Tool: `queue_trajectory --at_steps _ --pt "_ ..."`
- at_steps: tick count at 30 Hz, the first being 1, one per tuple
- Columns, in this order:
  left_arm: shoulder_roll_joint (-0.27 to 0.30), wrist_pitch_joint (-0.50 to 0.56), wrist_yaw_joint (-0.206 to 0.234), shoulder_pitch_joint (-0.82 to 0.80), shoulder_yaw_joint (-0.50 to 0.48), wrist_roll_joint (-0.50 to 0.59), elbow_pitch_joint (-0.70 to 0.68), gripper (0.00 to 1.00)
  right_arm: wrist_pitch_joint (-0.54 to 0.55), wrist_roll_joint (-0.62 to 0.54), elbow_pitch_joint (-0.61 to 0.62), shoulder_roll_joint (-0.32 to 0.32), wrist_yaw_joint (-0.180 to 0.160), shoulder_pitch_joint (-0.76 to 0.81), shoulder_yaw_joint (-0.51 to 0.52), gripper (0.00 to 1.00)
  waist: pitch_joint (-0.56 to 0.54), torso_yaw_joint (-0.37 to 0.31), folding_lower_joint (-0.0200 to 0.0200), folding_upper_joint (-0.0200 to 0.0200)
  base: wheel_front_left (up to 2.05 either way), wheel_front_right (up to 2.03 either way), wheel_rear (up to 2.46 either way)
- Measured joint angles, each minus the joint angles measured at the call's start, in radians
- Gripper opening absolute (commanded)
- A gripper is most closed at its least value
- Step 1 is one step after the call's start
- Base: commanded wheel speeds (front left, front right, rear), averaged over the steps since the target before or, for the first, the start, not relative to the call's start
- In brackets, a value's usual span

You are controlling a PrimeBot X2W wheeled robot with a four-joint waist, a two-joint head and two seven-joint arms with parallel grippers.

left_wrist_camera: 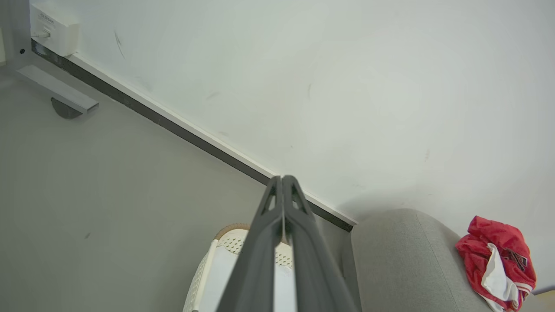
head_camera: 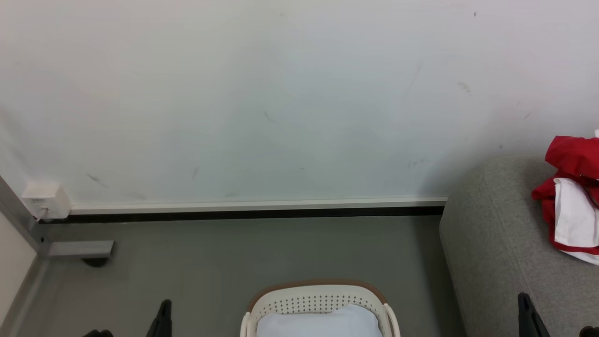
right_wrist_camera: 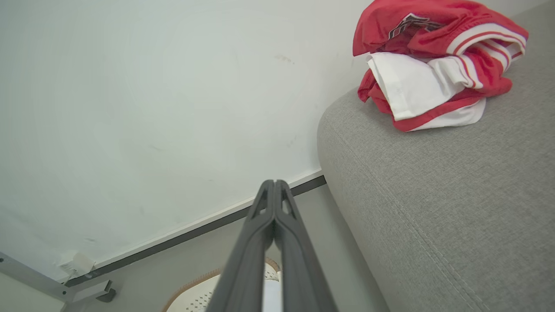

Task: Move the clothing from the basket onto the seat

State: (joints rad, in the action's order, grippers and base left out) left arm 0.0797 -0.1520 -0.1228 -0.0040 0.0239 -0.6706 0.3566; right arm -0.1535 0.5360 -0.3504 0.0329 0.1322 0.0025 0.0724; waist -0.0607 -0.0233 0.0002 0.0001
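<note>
Right wrist view: crumpled red clothing (right_wrist_camera: 416,82) (white panels, striped trim) on seat (right_wrist_camera: 433,216); left fingers (left_wrist_camera: 303,242), right fingers (right_wrist_camera: 247,260) pressed together.

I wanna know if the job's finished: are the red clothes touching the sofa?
Touching. The right wrist view shows the red clothes lying in a heap right on the sofa, resting on its grey fabric with no gap underneath.

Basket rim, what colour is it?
Brown. The basket rim shows best in the head view.
</note>
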Motion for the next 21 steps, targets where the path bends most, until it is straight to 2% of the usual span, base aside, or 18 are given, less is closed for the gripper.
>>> queue_trajectory --at_steps 21 --pt "-0.007 0.075 0.000 -0.031 -0.041 -0.275 -0.033 0.00 0.075 0.309 0.029 0.002 0.000 -0.025 0.010 0.00 0.013 0.005 0.0000 0.0000 0.00 0.00 0.00"
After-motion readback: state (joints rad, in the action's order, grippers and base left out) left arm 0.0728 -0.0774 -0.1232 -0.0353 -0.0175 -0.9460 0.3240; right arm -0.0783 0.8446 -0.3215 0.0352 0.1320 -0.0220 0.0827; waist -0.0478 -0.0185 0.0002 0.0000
